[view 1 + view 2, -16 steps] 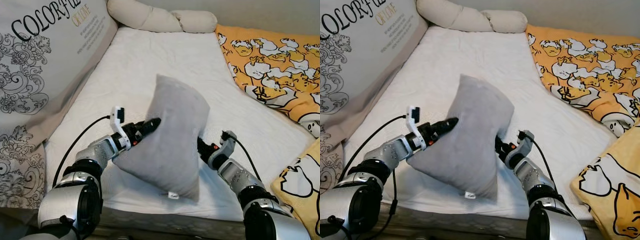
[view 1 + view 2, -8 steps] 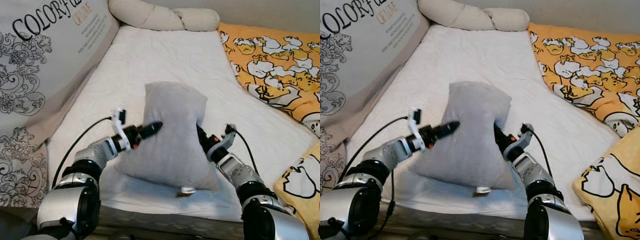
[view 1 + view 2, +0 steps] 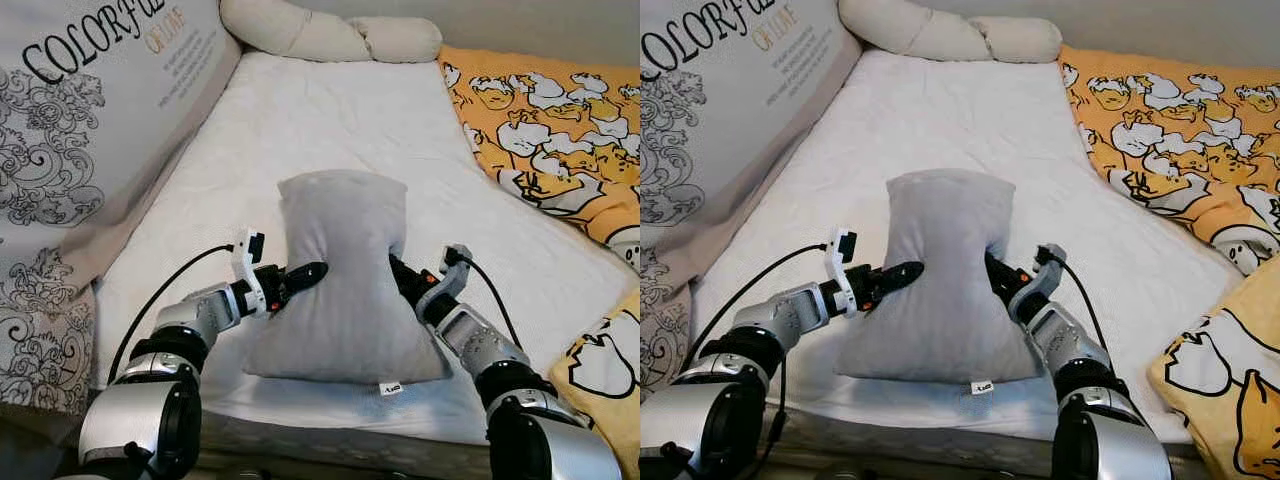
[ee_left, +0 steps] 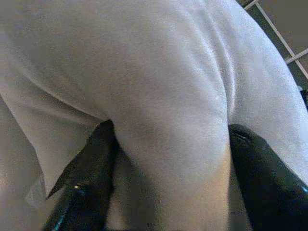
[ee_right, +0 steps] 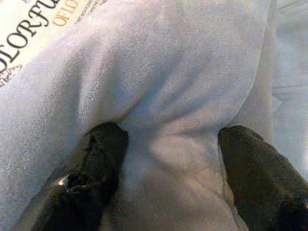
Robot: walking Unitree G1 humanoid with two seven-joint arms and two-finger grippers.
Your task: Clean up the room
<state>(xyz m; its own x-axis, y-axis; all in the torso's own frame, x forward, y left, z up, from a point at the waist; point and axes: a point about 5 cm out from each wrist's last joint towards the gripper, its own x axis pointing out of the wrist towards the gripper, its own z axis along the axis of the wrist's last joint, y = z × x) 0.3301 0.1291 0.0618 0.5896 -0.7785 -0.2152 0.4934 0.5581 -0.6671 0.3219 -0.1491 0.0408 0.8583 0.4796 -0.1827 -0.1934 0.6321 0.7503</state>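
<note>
Both claws, left (image 3: 300,274) and right (image 3: 400,274), pinch the grey pillow (image 3: 343,275) from opposite sides (each gripping a fold) to steady it upright on the bed (image 3: 330,120).

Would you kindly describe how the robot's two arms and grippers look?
Both arms are silver with black joint bands. Each ends in a gripper, left and right, with long black jaws and red accents at the base. A black cable loops to each wrist; the left carries a white bracket.

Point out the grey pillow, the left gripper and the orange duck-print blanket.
grey pillow (image 3: 345,270): left eye view, middle of its front face.
left gripper (image 3: 300,274): left eye view, fingertips pinching the pillow's side.
orange duck-print blanket (image 3: 540,130): left eye view, its upper spread.
</note>
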